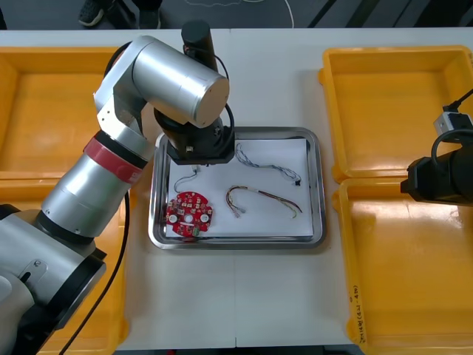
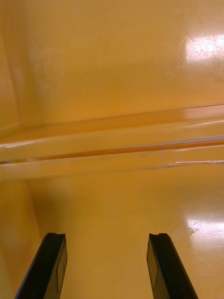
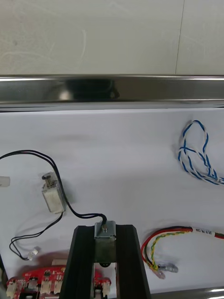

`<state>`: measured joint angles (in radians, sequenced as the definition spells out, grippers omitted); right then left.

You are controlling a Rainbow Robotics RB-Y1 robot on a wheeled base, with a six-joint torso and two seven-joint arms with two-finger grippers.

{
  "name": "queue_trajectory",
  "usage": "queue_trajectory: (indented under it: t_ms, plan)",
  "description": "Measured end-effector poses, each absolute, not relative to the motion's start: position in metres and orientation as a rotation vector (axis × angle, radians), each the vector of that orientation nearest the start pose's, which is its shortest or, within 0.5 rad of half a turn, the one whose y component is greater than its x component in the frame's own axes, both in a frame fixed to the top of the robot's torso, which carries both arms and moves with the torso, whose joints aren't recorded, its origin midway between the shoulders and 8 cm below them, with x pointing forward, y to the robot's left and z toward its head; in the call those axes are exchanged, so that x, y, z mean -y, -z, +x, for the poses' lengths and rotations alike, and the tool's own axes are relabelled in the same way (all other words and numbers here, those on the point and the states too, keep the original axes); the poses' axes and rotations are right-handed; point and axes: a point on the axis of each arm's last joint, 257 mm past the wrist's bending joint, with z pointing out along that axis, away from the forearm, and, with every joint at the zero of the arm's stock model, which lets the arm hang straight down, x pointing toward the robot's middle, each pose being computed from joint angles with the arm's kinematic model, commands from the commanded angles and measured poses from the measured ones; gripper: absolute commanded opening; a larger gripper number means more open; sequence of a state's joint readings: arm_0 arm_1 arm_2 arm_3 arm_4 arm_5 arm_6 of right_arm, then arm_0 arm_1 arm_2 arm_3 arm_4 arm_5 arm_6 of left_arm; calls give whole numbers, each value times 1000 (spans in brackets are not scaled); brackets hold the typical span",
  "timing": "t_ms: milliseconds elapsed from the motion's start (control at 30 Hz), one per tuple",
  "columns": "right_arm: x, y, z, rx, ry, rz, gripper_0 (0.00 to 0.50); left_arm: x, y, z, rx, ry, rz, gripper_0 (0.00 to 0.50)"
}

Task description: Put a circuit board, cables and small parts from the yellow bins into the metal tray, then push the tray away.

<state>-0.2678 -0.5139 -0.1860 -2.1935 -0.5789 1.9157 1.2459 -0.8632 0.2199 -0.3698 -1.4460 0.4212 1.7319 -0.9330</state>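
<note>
Pinching a small metal part (image 3: 105, 242), left gripper (image 3: 105, 231)

The left gripper (image 3: 105, 228), clamped on a small metal part (image 3: 105, 242), hangs over the tray's (image 1: 236, 244) far-left corner and blocks that side; the board (image 1: 189, 214) fills the near-left corner. The blue-white cable (image 3: 198, 166) and red-yellow cable (image 3: 172, 231) cross the right half, leaving bare white floor mid-tray. The right gripper (image 2: 107, 240), fingers apart, has open bin (image 2: 121, 205) floor beneath.
</note>
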Motion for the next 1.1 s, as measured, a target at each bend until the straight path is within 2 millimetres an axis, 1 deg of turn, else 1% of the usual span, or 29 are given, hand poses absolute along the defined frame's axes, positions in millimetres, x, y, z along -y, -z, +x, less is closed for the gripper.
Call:
queue_trajectory:
  t_ms: [367,433,467,500,533,567,600,633,667,933,1100]
  plan:
    - [301,184,411,-2613,-77,86,500,-68,237,517,-2754,70,33,0]
    - [301,185,410,-2613,-77,87,500,-68,238,517,-2755,66,33,23]
    - [302,185,410,-2614,-77,87,500,-68,238,517,-2755,66,33,84]
    - [302,185,410,-2614,-77,87,500,-68,238,517,-2755,66,33,201]
    - [302,185,410,-2614,-77,87,500,-68,238,518,-2754,66,33,255]
    - [302,185,410,-2615,-77,88,500,-68,238,518,-2753,66,33,363]
    - [302,186,410,-2616,-77,88,500,-68,238,518,-2753,65,32,451]
    - [302,186,409,-2616,-77,88,500,-69,237,518,-2753,64,32,491]
    - [302,186,409,-2617,-77,89,500,-69,237,518,-2753,64,32,500]
    - [302,187,408,-2619,-77,90,500,-71,237,520,-2746,51,28,500]
    - [302,188,408,-2622,-77,91,500,-74,235,517,-2753,35,28,500]
